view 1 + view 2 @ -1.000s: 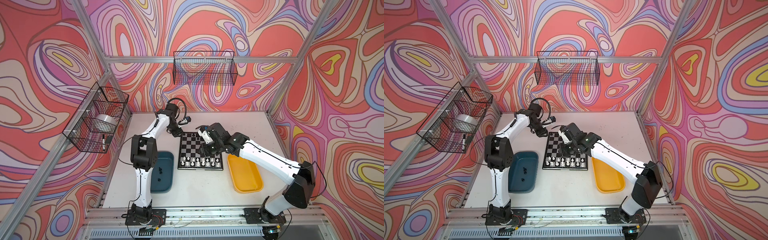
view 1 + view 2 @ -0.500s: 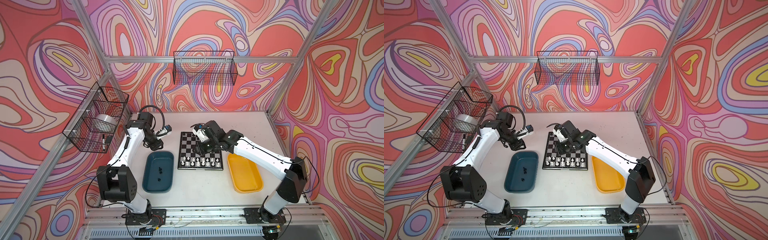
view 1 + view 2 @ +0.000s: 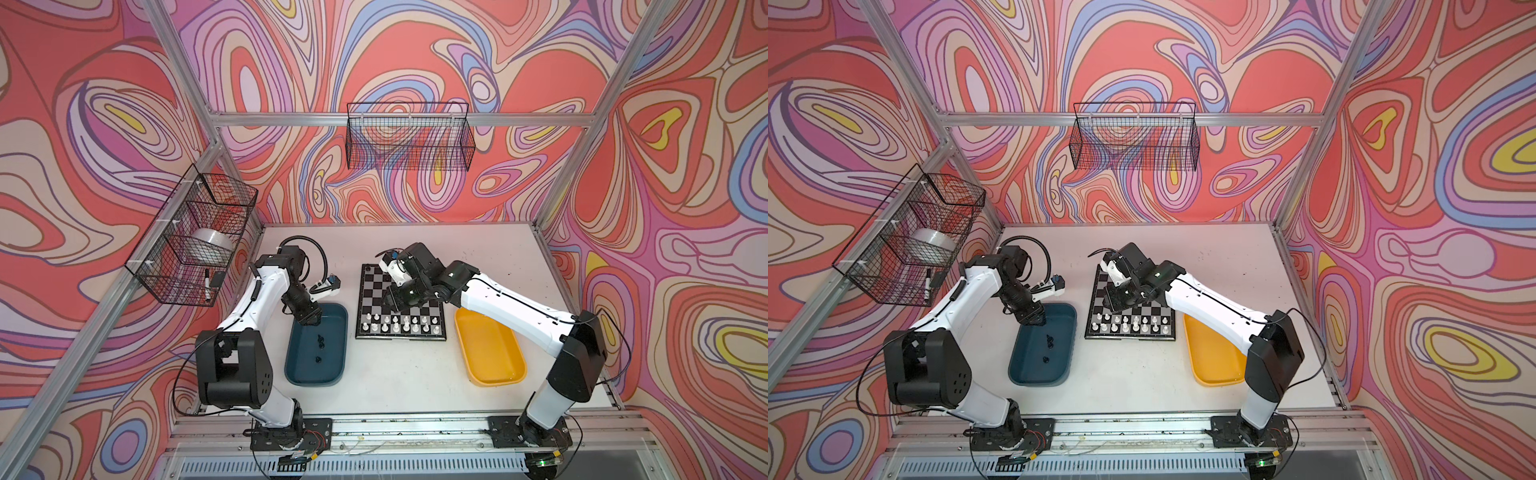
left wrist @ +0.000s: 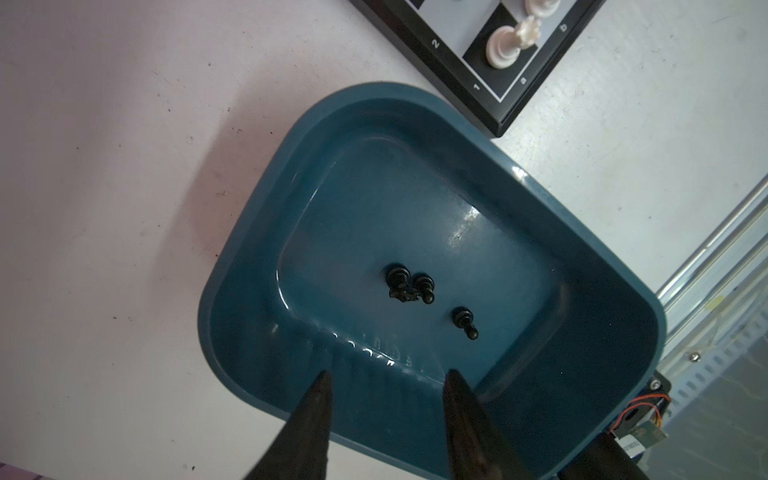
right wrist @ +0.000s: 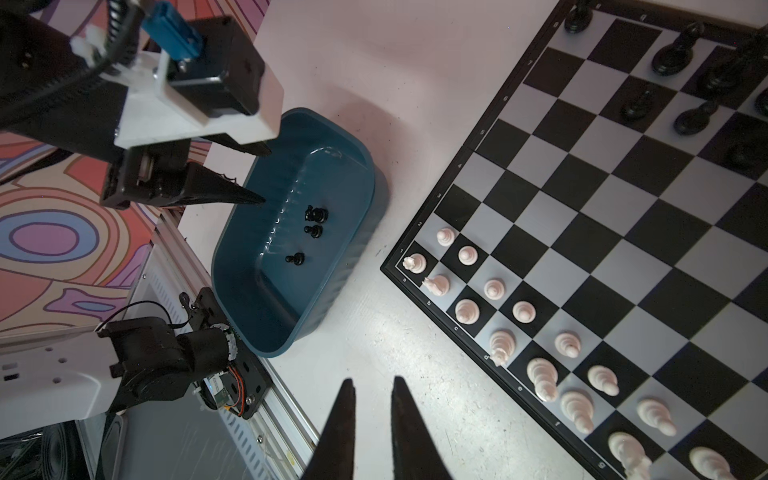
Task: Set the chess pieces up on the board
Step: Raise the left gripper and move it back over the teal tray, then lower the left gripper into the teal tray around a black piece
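Board (image 3: 371, 300) lies on scuffed white table (image 3: 407, 374) inside swirl-patterned walls (image 3: 291, 62).

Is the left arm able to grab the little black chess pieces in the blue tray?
Probably yes. The left gripper hangs open over the teal tray, and the three black chess pieces lie loose on its floor, nothing covering them.
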`<control>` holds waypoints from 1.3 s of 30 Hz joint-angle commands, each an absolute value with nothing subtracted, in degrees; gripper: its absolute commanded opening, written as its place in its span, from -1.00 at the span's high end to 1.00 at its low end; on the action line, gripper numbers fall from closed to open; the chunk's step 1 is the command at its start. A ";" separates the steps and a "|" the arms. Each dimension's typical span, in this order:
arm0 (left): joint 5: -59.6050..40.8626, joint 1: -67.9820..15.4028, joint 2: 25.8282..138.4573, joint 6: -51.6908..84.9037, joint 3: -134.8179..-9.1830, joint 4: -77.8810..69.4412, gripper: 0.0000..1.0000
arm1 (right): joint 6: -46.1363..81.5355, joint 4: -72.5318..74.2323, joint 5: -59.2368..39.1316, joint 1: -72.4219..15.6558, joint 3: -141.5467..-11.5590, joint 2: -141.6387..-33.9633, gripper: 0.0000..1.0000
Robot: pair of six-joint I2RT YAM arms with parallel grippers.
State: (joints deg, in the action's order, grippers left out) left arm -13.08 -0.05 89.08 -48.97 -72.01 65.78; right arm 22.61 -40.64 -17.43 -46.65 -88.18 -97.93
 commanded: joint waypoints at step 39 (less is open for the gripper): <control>-11.43 0.01 87.07 12.75 -59.42 51.88 0.24 | 24.41 -36.55 -15.56 -49.18 -84.49 -96.80 0.66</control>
State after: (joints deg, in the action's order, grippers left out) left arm -12.43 -0.05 86.15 8.43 -60.55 53.39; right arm 24.05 -37.54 -16.29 -48.69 -85.56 -97.91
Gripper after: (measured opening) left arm 0.383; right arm 0.168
